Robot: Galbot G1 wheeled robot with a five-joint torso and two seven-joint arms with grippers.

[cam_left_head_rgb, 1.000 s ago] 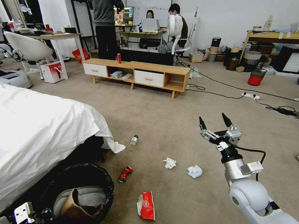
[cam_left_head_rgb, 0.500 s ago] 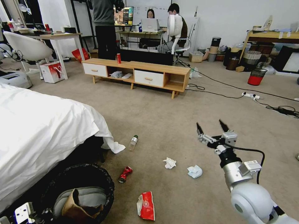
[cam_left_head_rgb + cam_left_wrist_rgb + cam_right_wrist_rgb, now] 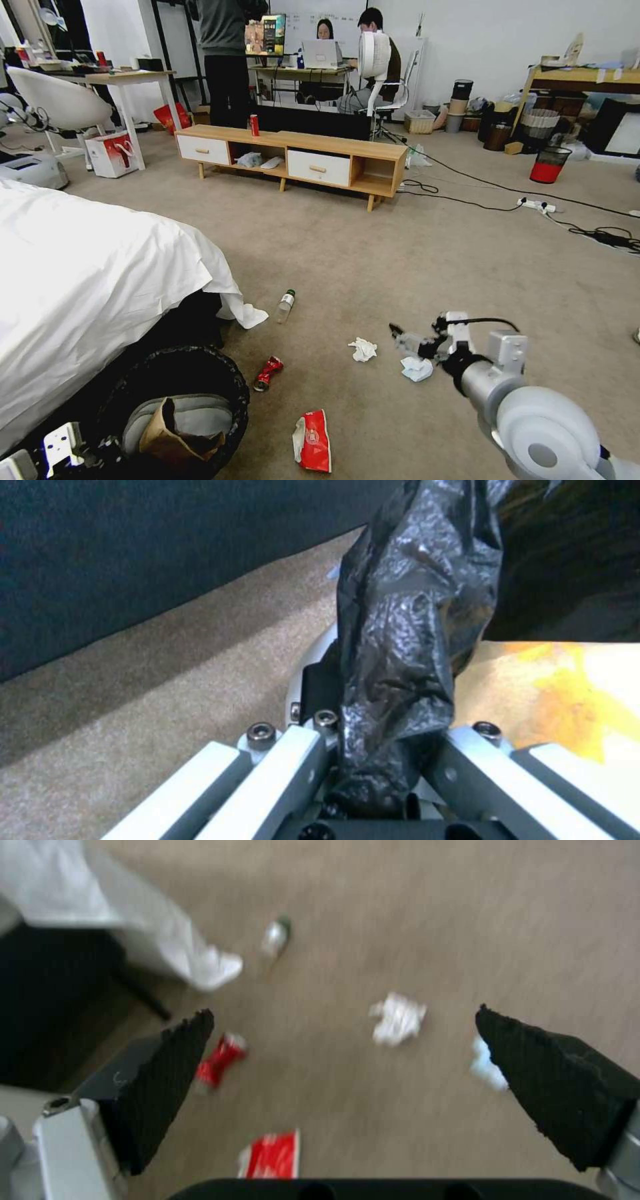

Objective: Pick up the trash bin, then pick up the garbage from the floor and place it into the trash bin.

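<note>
My left end effector [image 3: 373, 780] stays clamped on the black-bag-lined rim of the trash bin [image 3: 230, 380], held low at my left beside the bed [image 3: 100, 280]; the bin sits slightly closer and higher in the head view than a second ago, a tan cardboard tray [image 3: 163, 437] inside it. On the carpet the clear bottle [image 3: 285, 305], crushed red can [image 3: 267, 373], red-white packet [image 3: 312, 440] and two crumpled tissues [image 3: 363, 349] lie unmoved. My right end effector [image 3: 347, 1040] has dropped but is still well above the nearer tissue [image 3: 417, 368], its fingers [image 3: 167, 1075] spread wide apart. My arm partly covers that tissue, and the right wrist view is motion-blurred.
</note>
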